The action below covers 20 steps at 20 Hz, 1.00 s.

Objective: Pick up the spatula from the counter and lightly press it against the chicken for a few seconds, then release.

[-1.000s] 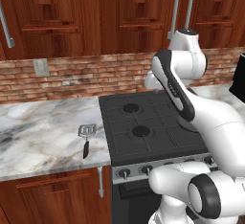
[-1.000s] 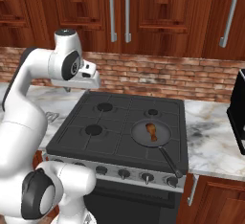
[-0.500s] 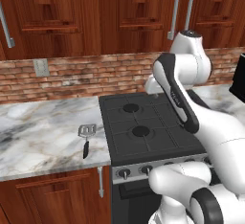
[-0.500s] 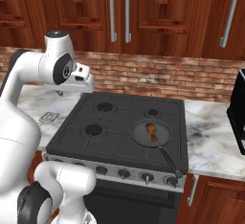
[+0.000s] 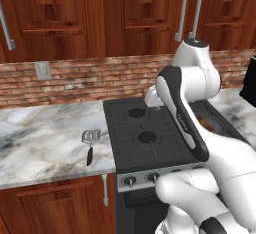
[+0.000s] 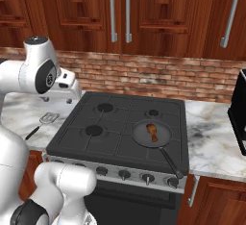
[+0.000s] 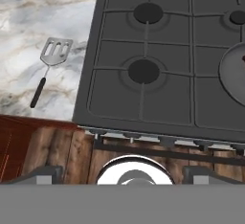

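Note:
The spatula [image 5: 90,145] lies flat on the marble counter [image 5: 40,128] just left of the stove, slotted metal head away from the front edge, black handle toward it. It also appears as the spatula [image 6: 42,122] and the spatula [image 7: 48,67]. A browned chicken leg [image 6: 152,131] rests in a dark pan [image 6: 144,133] on the front right burner. My gripper [image 6: 68,97] hangs high over the stove's front left part, well above the spatula and to its right. In the hand view the gripper [image 7: 122,174] stands open, nothing between its fingertips.
The black stove [image 5: 145,138] has several burners and a row of knobs [image 6: 125,174] along its front. The pan's handle [image 6: 170,164] juts toward the front edge. A black appliance [image 6: 239,118] stands on the right counter. Brick wall and wooden cabinets rise behind.
The arm has swung left and slightly down, carrying the hand toward the stove's left side. The jaws have opened a little wider. Spatula, pan and chicken have not moved.

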Tool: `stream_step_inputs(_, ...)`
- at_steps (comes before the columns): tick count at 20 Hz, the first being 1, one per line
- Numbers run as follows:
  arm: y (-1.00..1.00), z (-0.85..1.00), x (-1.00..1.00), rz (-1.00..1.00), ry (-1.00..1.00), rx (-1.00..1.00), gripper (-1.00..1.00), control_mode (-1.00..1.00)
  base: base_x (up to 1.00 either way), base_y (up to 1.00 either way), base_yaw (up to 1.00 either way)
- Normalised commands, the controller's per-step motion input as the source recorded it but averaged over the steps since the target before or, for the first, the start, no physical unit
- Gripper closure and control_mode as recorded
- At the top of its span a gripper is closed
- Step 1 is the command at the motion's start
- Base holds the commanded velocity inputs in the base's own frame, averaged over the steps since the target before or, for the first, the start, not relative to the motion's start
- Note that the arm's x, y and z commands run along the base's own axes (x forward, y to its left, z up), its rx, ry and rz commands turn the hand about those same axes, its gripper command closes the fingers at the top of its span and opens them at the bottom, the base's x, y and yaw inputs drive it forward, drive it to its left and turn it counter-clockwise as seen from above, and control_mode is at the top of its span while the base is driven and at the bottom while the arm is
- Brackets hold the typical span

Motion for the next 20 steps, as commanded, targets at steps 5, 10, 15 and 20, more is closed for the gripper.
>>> stream_step_inputs(5, 0.36, 0.00, -0.32, -0.01, 0.00, 0.00, -1.00, -1.00, 0.00, 0.00, 0.00)
stream_step_inputs(10, 0.31, 0.00, -0.23, -0.03, 0.00, 0.03, -1.00, -1.00, 0.00, 0.00, 0.00)
stream_step_inputs(15, 0.23, 0.00, -0.25, -0.07, 0.00, 0.08, -1.00, -1.00, 0.00, 0.00, 0.00)
stream_step_inputs(20, 0.23, -0.01, -0.21, -0.09, 0.00, 0.10, -1.00, -1.00, 0.00, 0.00, 0.00)
